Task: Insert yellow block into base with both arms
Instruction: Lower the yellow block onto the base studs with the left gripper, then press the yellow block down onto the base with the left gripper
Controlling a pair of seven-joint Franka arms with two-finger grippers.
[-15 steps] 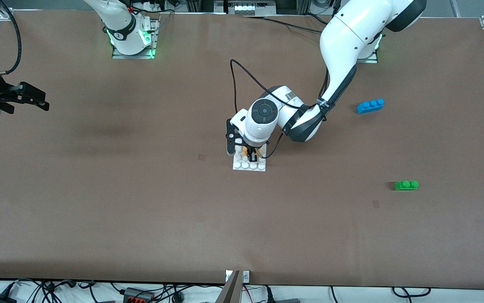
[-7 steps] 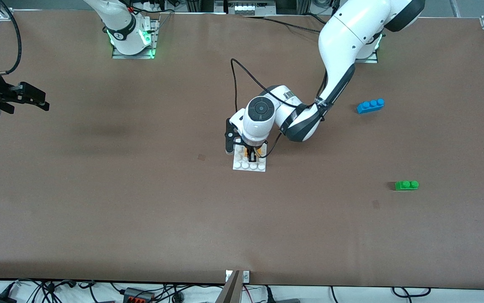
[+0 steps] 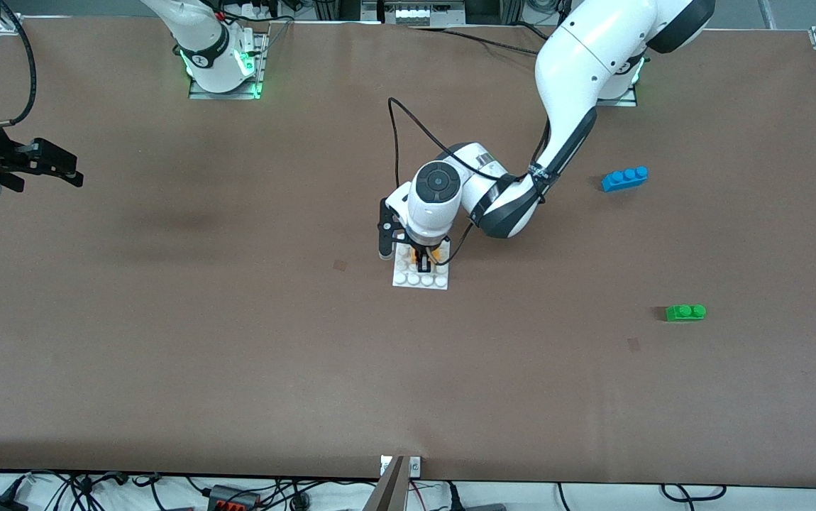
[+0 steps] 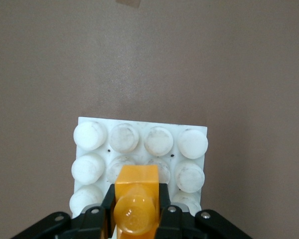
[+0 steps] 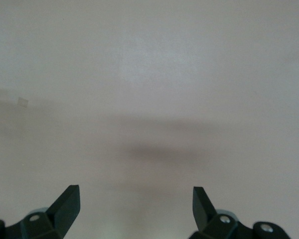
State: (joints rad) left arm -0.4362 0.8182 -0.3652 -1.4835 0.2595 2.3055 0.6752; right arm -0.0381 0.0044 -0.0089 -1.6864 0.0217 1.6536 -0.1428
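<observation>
While over the base (image 4: pixel 142 124), the left claw (image 4: pixel 136 219) pinches the yellow block (image 4: pixel 135 199).

No readable text, labels, brands or numbers are showing on anything in any view.

Base (image 3: pixel 420 277) mid-table, block (image 4: pixel 135 196) over it in left hand (image 3: pixel 423 261), two bricks (image 3: pixel 624 178) (image 3: pixel 685 312) toward left arm's end
</observation>
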